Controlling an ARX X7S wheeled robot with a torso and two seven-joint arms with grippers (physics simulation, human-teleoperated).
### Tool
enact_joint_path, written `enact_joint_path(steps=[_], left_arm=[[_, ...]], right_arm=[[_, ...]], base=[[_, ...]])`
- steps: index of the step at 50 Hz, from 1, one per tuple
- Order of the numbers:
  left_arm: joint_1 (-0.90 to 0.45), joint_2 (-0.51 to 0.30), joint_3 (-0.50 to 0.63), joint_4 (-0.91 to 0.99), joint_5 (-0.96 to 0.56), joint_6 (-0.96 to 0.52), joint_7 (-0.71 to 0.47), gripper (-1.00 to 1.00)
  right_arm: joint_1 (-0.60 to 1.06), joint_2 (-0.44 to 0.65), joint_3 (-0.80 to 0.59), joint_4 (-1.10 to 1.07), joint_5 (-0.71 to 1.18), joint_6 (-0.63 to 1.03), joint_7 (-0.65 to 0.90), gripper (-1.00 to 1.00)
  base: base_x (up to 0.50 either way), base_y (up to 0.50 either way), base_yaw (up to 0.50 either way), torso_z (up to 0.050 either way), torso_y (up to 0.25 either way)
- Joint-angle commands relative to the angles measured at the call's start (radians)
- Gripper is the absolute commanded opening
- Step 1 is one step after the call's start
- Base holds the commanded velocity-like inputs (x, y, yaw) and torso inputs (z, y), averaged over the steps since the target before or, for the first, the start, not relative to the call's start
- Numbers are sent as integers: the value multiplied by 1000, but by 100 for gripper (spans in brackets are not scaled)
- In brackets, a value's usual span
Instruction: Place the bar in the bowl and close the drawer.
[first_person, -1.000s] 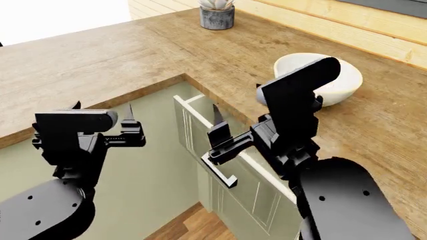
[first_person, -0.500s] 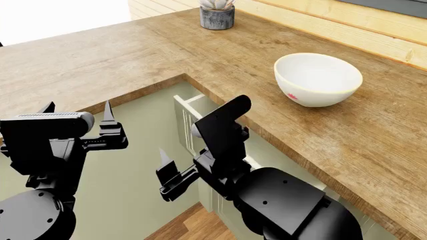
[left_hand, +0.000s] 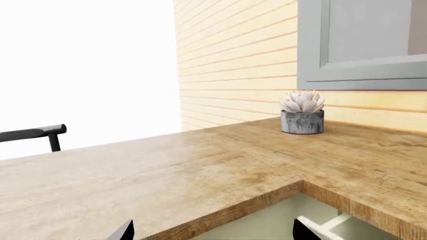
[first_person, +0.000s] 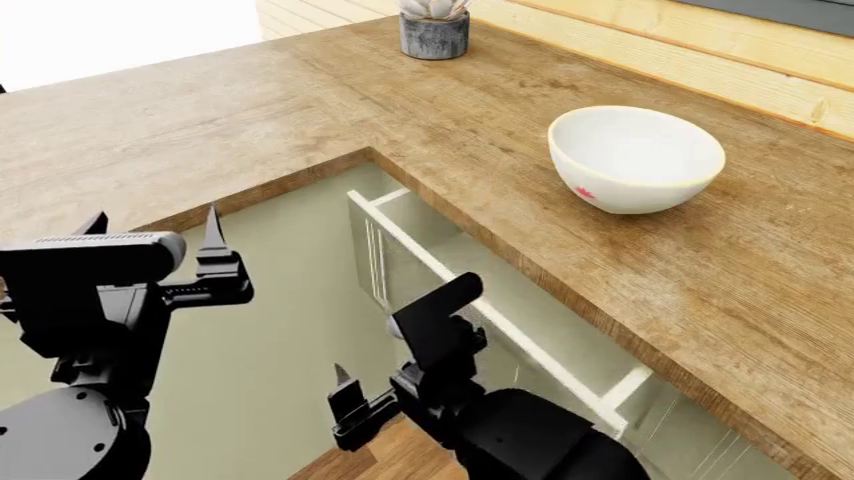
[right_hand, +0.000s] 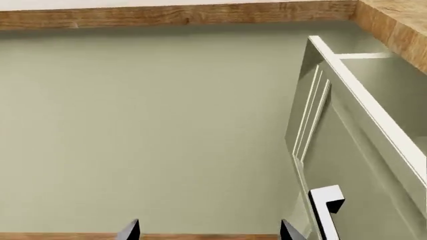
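Observation:
The white bowl (first_person: 637, 158) with a pink mark stands upright on the wooden counter (first_person: 200, 120) at the right. The pale green drawer (first_person: 534, 295) is pulled out from under the counter edge; the part of its inside that shows holds nothing. It also shows in the right wrist view (right_hand: 393, 95), with a panelled front and a white handle (right_hand: 327, 205). The bar shows in no view. My left gripper (first_person: 154, 228) is open and empty, left of the drawer (left_hand: 213, 232). My right gripper (first_person: 354, 405) is open and empty, low in front of the drawer front (right_hand: 208, 231).
A small grey plant pot (first_person: 434, 30) stands at the counter's far corner, also in the left wrist view (left_hand: 302, 121). Pale green cabinet fronts (first_person: 294, 320) run below the counter. Wood floor (first_person: 360, 455) lies below. Yellow siding wall (left_hand: 233, 60) and a grey window frame stand behind.
My right arm has dropped down and left in front of the cabinet, uncovering the bowl. My left gripper has shifted slightly left.

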Motion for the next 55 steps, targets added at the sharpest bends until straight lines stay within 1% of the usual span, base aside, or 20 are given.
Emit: enact_joint_path(steps=[1, 28, 33, 40, 46, 55], left_arm=[[10, 5, -1, -9, 1, 8, 4, 100], [17, 24, -7, -30, -8, 7, 18, 100], [10, 27, -13, -36, -18, 2, 21, 100], [-10, 55, -21, -75, -33, -11, 47, 100], [-8, 54, -22, -70, -36, -12, 47, 100], [-21, 53, -27, -52, -41, -29, 43, 100]], right_arm=[[-42, 8, -36, 128, -21, -105, -14, 100], [6, 8, 24, 603, -62, -352, -47, 100], [23, 17, 47, 654, -55, -371, -47, 100], [60, 41, 94, 731, -43, -401, -43, 100], [82, 65, 132, 783, -39, -428, -27, 100], [121, 79, 173, 945, -53, -526, -20, 100]], base=[[0, 0, 0, 0, 0], [0, 0, 0, 0, 0], [0, 0, 0, 0, 0], [0, 0, 0, 0, 0], [0, 0, 0, 0, 0], [0, 0, 0, 0, 0]])
